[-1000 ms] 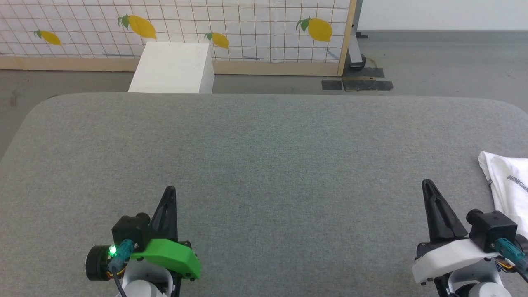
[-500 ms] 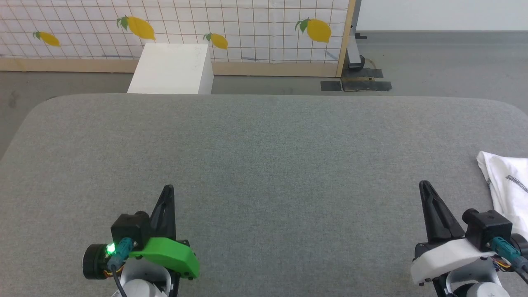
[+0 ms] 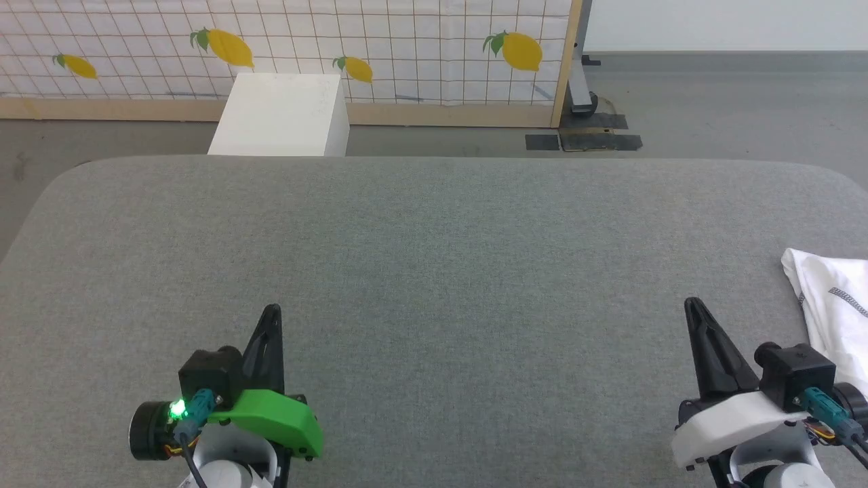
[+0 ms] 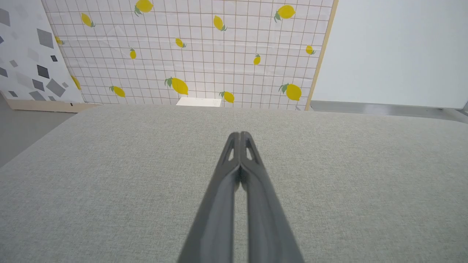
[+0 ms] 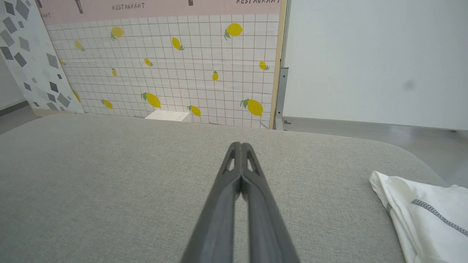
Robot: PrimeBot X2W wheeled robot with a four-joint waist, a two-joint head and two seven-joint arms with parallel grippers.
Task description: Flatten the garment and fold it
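We look across a broad grey fabric-covered surface [image 3: 434, 257] with rounded far corners, which takes up most of the head view. Past its far edge lies a grey floor [image 3: 732, 95]. Behind that stands a lemon-print panel [image 3: 407, 41] of white grid squares in a wooden frame, with a plain white wall [image 5: 373, 62] to its right. A white box [image 3: 278, 115] stands on the floor against the panel, just beyond the surface. The garment [image 3: 834, 305] lies crumpled at the right edge of the surface, a line of grey-and-white stitching showing, just to the right of our right hand [image 3: 690, 303]. Our left hand [image 3: 271, 312] sits at the near left, well apart from the garment. Both hands are closed, tips pressed together, holding nothing. Dark tape patches [image 3: 583, 141] mark the floor by the panel's right post.
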